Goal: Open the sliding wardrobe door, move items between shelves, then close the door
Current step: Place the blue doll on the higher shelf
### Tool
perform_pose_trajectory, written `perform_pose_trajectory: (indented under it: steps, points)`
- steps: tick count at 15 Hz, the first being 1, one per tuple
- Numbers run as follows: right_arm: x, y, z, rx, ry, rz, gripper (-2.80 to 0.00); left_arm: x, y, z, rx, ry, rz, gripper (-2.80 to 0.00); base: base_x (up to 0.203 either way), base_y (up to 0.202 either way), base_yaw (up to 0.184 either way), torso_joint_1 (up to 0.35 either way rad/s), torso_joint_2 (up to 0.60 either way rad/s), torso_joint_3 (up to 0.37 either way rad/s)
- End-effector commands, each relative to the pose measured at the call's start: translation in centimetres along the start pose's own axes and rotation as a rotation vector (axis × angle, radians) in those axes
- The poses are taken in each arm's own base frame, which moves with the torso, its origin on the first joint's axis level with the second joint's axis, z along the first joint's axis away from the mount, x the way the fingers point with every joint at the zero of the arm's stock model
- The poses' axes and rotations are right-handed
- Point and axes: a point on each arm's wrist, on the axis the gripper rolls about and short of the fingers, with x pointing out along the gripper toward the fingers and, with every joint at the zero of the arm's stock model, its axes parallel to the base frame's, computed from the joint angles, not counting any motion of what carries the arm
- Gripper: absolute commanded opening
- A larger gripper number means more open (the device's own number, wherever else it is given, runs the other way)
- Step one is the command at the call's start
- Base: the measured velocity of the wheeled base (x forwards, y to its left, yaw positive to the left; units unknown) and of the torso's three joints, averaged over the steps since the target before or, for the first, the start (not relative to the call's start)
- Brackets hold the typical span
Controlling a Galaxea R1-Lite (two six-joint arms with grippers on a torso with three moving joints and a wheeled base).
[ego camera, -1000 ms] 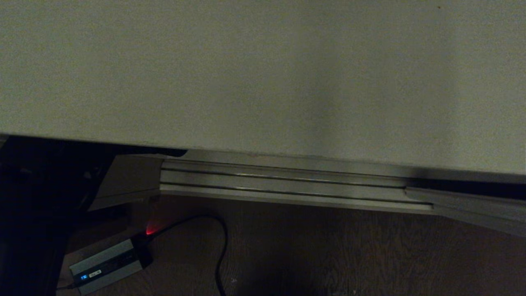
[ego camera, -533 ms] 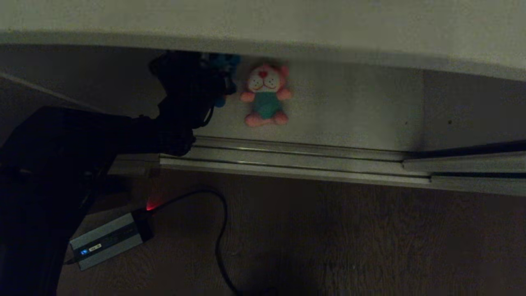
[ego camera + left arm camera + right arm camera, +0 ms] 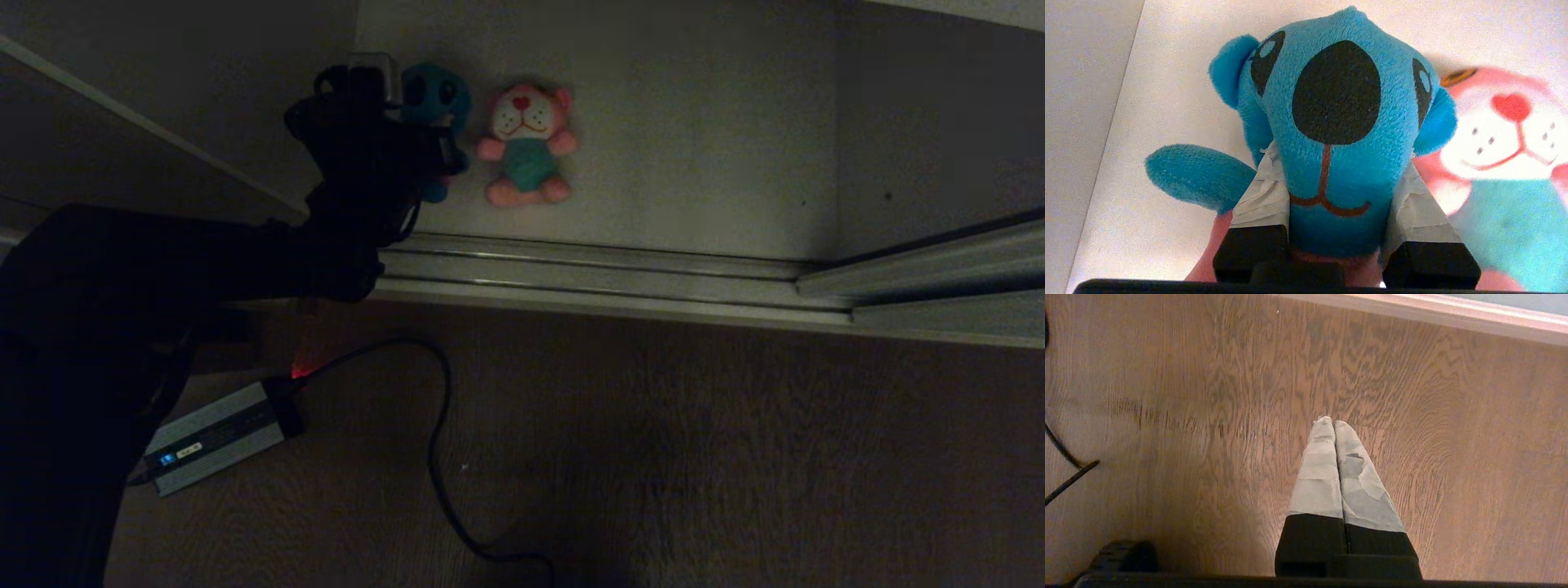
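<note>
The blue plush toy is beside the pink plush toy, on its left, over the off-white lower shelf. My left gripper reaches in from the left and is shut on the blue toy. Its taped fingers squeeze the toy's lower face from both sides. I cannot tell whether the toy rests on the shelf. The pink toy lies flat, face up. My right gripper hangs shut over the wooden floor, holding nothing. A pale grey-green sliding wardrobe door with a cream strip shows beyond it.
A ribbed metal floor track runs along the shelf's front edge. On the wooden floor lie a grey power brick and its black cable. A slanted panel bounds the shelf on the left.
The whole head view has shifted: the pale board that filled its top slid up and out, uncovering the shelf, both toys and my left arm. My left gripper stays shut on the blue toy.
</note>
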Motion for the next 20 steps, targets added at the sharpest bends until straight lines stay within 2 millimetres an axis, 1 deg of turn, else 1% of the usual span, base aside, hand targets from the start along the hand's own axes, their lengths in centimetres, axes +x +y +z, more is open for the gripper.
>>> perform_pose_trajectory:
  steps: [1, 3, 5, 7, 8, 10, 11, 13, 17, 20]
  points:
    - [0.0, 0.0, -0.1, 0.0, 0.002, 0.0, -2.8, -0.5, 0.1, 0.5, -0.007, 0.003, 0.002, -2.8, 0.0, 0.0, 0.0, 0.0, 0.0, 0.0]
    - [0.0, 0.0, -0.1, 0.0, 0.002, 0.001, -2.8, -0.8, 0.2, 0.7, -0.018, 0.015, 0.02, -2.8, 0.0, 0.0, 0.0, 0.0, 0.0, 0.0]
    - [0.0, 0.0, -0.1, 0.0, 0.002, 0.001, -2.8, -1.3, 0.3, 0.1, -0.067, 0.055, 0.04, -2.8, 0.0, 0.0, 0.0, 0.0, 0.0, 0.0]
    - [0.0, 0.0, -0.1, 0.0, 0.003, 0.001, -2.8, -1.9, 0.5, 0.9, -0.125, 0.096, 0.052, -2.8, 0.0, 0.0, 0.0, 0.0, 0.0, 0.0]
    - [0.0, 0.0, -0.1, 0.0, 0.003, 0.001, -2.8, -2.2, 0.6, 1.5, -0.125, 0.136, 0.056, -2.8, 0.0, 0.0, 0.0, 0.0, 0.0, 0.0]
    - [0.0, 0.0, -0.1, 0.0, 0.003, 0.001, -2.8, -3.1, 0.7, 1.7, -0.111, 0.207, 0.056, -2.8, 0.0, 0.0, 0.0, 0.0, 0.0, 0.0]
    - [0.0, 0.0, -0.1, 0.0, 0.003, 0.001, -2.8, -3.7, 0.5, 1.6, -0.101, 0.242, 0.05, -2.8, 0.0, 0.0, 0.0, 0.0, 0.0, 0.0]
    - [0.0, 0.0, -0.1, 0.0, 0.003, 0.001, -2.8, -5.1, 0.1, 1.9, -0.087, 0.284, 0.038, -2.8, 0.0, 0.0, 0.0, 0.0, 0.0, 0.0]
    - [0.0, 0.0, -0.1, 0.0, 0.003, 0.001, -2.8, -9.7, 0.7, 3.4, -0.027, 0.425, 0.024, -2.8, 0.0, 0.0, 0.0, 0.0, 0.0, 0.0]
    - [0.0, 0.0, -0.1, 0.0, 0.003, 0.001, -2.8, -13.0, 1.5, 6.4, -0.022, 0.434, 0.026, -2.8, 0.0, 0.0, 0.0, 0.0, 0.0, 0.0]
